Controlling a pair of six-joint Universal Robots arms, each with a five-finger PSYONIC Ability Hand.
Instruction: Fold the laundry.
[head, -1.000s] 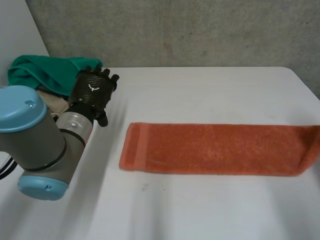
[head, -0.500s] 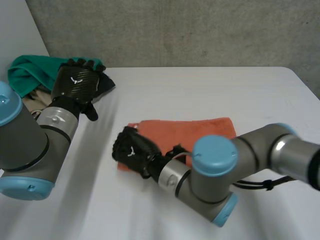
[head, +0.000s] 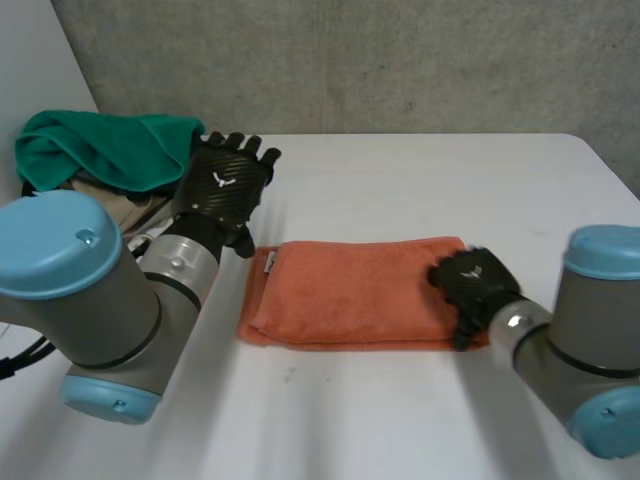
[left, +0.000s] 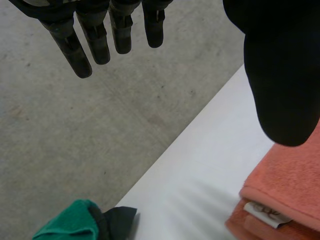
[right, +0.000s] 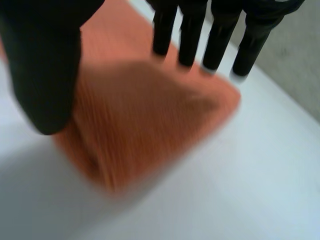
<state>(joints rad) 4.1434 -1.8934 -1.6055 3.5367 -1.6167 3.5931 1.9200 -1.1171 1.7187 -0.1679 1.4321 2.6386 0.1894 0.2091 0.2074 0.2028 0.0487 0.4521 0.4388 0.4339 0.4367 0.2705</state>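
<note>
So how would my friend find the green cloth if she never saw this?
Start at the white table and look by its far left corner, beyond the left robot hand. The green cloth lies there, bunched up over something beige. Unlike it, the orange towel is folded flat mid-table.

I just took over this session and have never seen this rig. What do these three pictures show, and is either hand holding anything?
A two-armed robot with black hands works at a white table. The head view looks down from between the arms; each wrist view looks along its palm. A folded orange towel lies mid-table, a green cloth at the far left. The left hand is open beside the towel's left end, the right hand open over its right end. Neither holds anything.
</note>
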